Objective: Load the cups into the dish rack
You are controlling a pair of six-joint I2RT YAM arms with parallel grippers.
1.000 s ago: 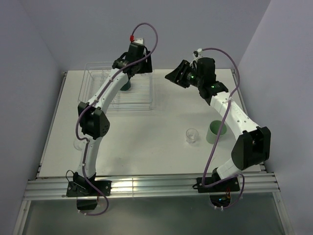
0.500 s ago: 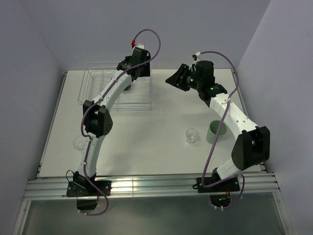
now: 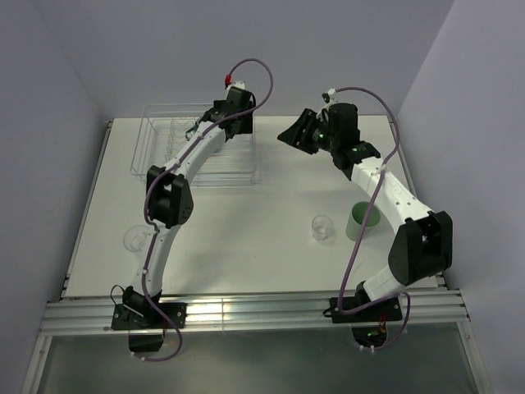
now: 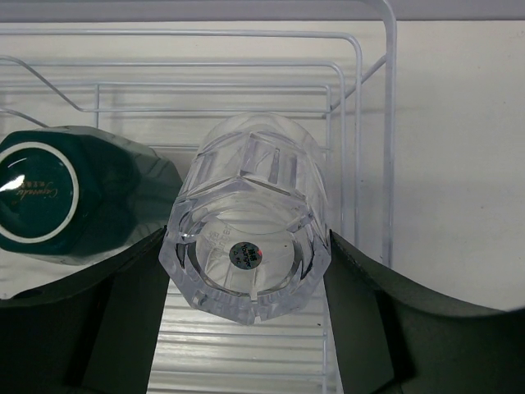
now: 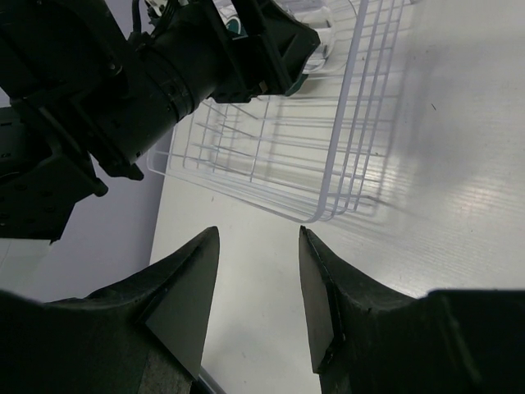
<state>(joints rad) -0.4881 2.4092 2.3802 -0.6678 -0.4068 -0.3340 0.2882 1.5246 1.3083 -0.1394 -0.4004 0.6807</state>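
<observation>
My left gripper is shut on a clear glass tumbler, held on its side with its base toward the camera, over the dish rack. A dark green mug lies in the rack just left of it. From above, the left gripper reaches over the back of the rack. My right gripper hangs open and empty right of the rack, above the table. Another clear tumbler and a mint-green cup stand on the table at the right. A third tumbler stands at the left.
The right wrist view shows the rack's near corner ahead of the open gripper, with the left arm's dark wrist above it. Walls close in behind and on both sides of the white table.
The left arm has lowered over the rack, carrying the tumbler. The right gripper has lowered slightly and stays open.
</observation>
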